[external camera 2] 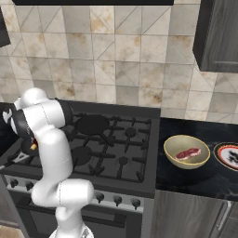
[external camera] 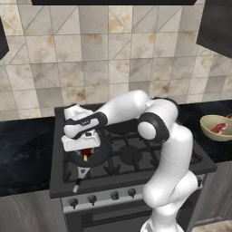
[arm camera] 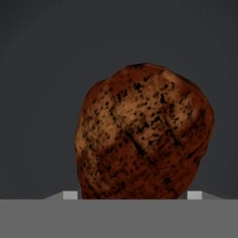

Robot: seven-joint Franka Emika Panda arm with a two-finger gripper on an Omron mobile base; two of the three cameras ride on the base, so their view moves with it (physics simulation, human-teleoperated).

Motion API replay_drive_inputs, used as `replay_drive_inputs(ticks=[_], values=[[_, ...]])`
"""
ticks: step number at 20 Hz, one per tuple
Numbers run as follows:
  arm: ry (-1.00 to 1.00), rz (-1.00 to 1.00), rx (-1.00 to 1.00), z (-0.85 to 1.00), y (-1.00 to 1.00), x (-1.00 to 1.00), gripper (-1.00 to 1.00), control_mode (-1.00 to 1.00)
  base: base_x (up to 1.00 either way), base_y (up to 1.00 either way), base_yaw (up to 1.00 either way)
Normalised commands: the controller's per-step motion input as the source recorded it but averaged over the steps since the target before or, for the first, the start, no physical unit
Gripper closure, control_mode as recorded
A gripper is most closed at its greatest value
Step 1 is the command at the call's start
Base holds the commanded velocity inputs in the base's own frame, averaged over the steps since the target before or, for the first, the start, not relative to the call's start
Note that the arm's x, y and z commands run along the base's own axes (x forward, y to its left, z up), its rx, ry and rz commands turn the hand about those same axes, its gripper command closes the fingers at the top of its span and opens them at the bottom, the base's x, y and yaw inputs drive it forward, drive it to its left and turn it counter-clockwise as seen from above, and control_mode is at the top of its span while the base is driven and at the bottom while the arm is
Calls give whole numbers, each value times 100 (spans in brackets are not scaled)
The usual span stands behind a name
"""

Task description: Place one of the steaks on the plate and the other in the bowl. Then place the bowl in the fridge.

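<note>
Down over the front-left burner, the claw (external camera: pixel 86 154) hangs inside a black pan (external camera: pixel 102 152), its tips standing either side of the dark steak (arm camera: pixel 144 135); whether they already press on the meat, I cannot tell. In the hand view that brown, speckled steak lies on the pan's dark floor. No writing or label can be read anywhere.

Outward, the pan sits on a black gas stove (external camera: pixel 131 156) with grates and a row of knobs (external camera: pixel 102 197) along its steel front. To the stove's right runs a dark marbled bench (external camera 2: pixel 195 179). On it stands the bowl (external camera 2: pixel 187 151), with the pink steak (external camera 2: pixel 188 153) lying inside. Just beside the bowl, at the edge of the right base view, is the plate (external camera 2: pixel 228 155). Beige tiled wall (external camera 2: pixel 116 60) backs the stove, and a dark cabinet (external camera 2: pixel 218 35) hangs at upper right.
</note>
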Motion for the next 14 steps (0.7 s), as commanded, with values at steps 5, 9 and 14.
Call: replay_drive_inputs(ticks=[5, 9, 14], values=[[-15, -1, 7, 53, -17, -12, 100, -100, 0, 0, 0], [-5, -4, 4, 94, -66, -38, 100, -100, 0, 0, 0], [0, -4, 13, 93, -100, -56, 100, -100, 0, 0, 0]])
